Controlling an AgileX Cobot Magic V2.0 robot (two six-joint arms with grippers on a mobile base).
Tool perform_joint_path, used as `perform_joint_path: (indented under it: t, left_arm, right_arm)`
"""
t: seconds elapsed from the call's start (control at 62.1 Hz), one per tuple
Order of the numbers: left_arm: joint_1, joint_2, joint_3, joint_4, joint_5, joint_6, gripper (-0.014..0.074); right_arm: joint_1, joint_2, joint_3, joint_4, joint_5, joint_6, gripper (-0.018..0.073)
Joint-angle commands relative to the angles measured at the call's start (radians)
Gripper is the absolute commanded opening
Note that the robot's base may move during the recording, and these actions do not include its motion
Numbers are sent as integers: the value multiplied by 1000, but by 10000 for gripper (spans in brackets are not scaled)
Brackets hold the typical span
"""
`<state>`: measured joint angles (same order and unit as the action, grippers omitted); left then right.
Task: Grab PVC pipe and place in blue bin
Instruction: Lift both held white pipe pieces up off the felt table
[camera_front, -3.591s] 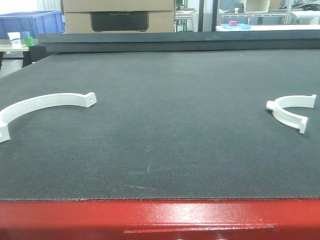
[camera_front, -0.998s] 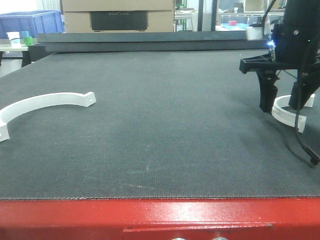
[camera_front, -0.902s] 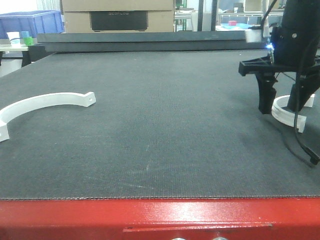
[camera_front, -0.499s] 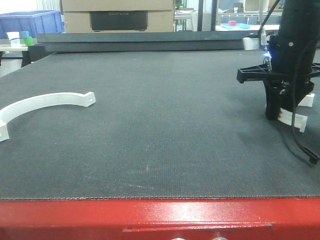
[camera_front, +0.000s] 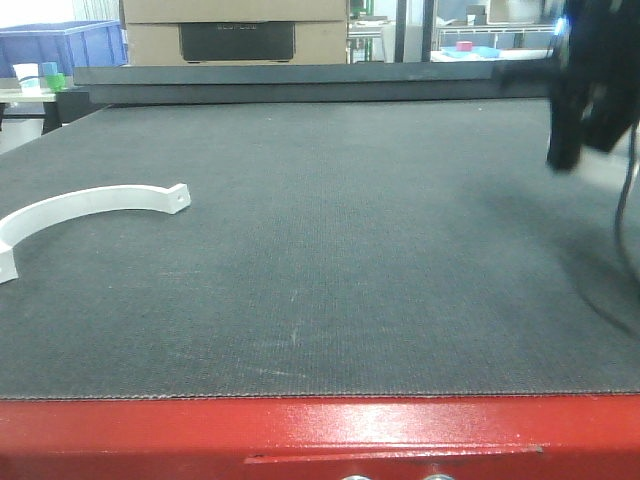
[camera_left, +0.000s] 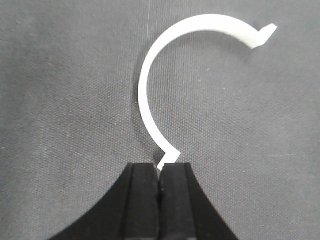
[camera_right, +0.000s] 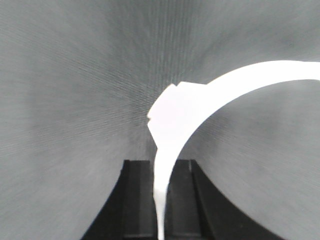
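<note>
Right gripper (camera_right: 161, 170): jaws are gripping a white curved PVC pipe (camera_right: 180, 107). Left gripper (camera_left: 160, 169): jaws are sitting closed above second pipe (camera_left: 142, 95) on desk (camera_front: 350, 250)

The worktop (camera_front: 330, 260) has a dark grey textured mat and a glossy red front edge (camera_front: 300, 435). Behind it stands a brown cardboard box (camera_front: 235, 25); bright light shows at the far left.

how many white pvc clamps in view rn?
2. One clamp lies on the mat at the left, also in the left wrist view. The other clamp is held in the right gripper. None seems hidden.
</note>
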<state>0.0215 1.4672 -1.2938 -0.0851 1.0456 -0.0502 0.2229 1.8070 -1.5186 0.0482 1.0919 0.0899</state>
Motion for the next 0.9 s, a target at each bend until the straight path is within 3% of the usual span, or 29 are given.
perform_joint_path:
  t: [0.0, 0.29, 0.419, 0.692, 0.886]
  left_arm:
    - [0, 75, -54, 2, 29, -6, -111]
    - [0, 301, -158, 7, 13, -4, -111]
    - [0, 363, -162, 7, -23, 67, -97]
    - [0, 429, -165, 7, -58, 75, 239]
    - [0, 444, -165, 7, -73, 75, 286]
  right_arm:
    - [-1, -83, -8, -13, 11, -2, -168]
    - [-1, -208, -5, -13, 13, -11, -168]
    - [-1, -216, -4, -13, 20, -11, -168]
    - [-1, -216, 20, -13, 22, -32, -168]
    - [-1, -216, 59, -13, 14, -32, -168]
